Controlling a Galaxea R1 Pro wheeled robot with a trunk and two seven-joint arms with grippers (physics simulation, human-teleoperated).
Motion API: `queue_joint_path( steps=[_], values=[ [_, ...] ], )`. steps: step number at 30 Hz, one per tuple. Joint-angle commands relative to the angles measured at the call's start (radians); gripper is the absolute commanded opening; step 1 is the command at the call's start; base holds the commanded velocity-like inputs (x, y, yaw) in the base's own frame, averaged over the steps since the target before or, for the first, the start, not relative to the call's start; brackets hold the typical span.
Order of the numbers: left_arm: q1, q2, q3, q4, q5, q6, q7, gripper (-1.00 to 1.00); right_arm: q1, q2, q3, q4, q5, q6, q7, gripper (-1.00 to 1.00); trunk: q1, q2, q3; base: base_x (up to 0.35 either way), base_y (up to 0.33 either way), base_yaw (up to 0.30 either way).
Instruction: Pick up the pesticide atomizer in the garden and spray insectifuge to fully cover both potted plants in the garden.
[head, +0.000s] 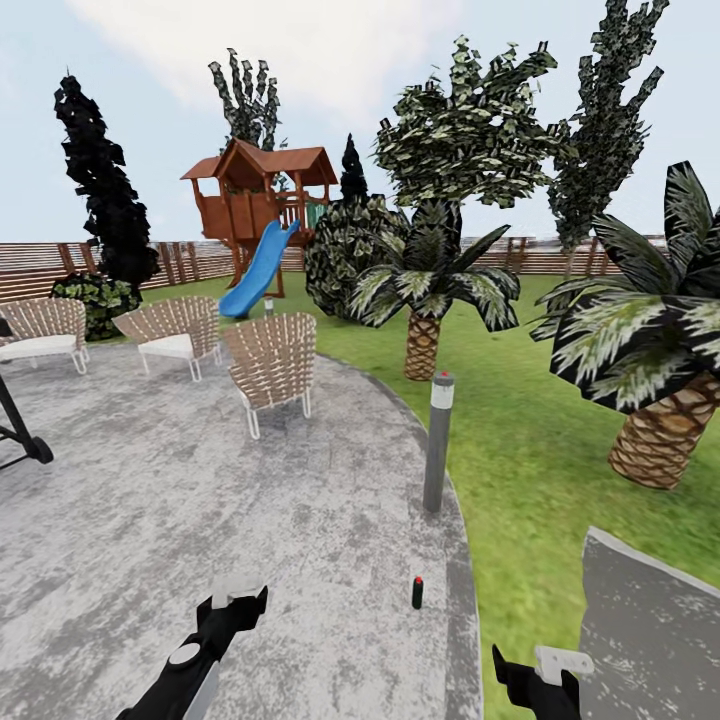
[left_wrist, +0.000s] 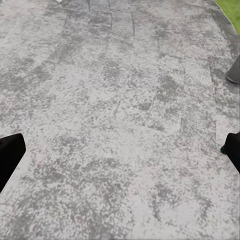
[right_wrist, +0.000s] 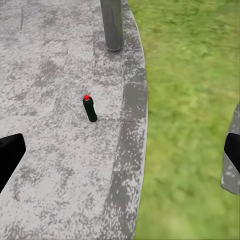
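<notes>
We carry our right claw low and forward with its two black fingers spread wide and nothing between them, which we judge is how it should be for a bottle we have not yet reached. Our left claw hangs the same way, spread and empty, over bare grey paving, and we think it is simply parked out of the way, since the pickup lies on the other side. Ahead of the right claw stands the spray bottle, a small dark thing with a red top; from the head camera it sits on the paving on our side of the grey post, near the post's foot and close to the curved paving edge where the lawn begins. It stands upright, its long axis straight up, red top uppermost; the nozzle is too small for us to tell which way it faces. Upright like that, it likely calls for a sideways pinch round the body, coming down gently so it does not tip. Beyond the post are palms, wicker chairs and a slide.
</notes>
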Motion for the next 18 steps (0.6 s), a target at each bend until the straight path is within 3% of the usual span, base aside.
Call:
queue_joint_path(
  steps=[1,10,18],
  values=[
    [-0.001,0.0,0.001,0.0,0.008,-0.003,0.001,1.0,-0.001,0.0,0.001,0.001,-0.01,-0.004,-0.001,1.0,0.0,0.0,-0.001,0.032,-0.037,0.0],
    [-0.001,0.0,0.001,0.0,0.008,-0.002,0.001,1.0,-0.001,0.0,-0.001,0.0,-0.01,-0.004,-0.001,1.0,0.0,0.0,-0.002,0.103,-0.212,0.027],
    [-0.001,0.0,0.001,0.0,0.008,-0.001,0.002,1.0,-0.001,0.0,-0.003,-0.001,-0.01,-0.004,0.0,1.0,0.0,0.0,-0.006,0.142,-0.291,0.19]
  ],
)
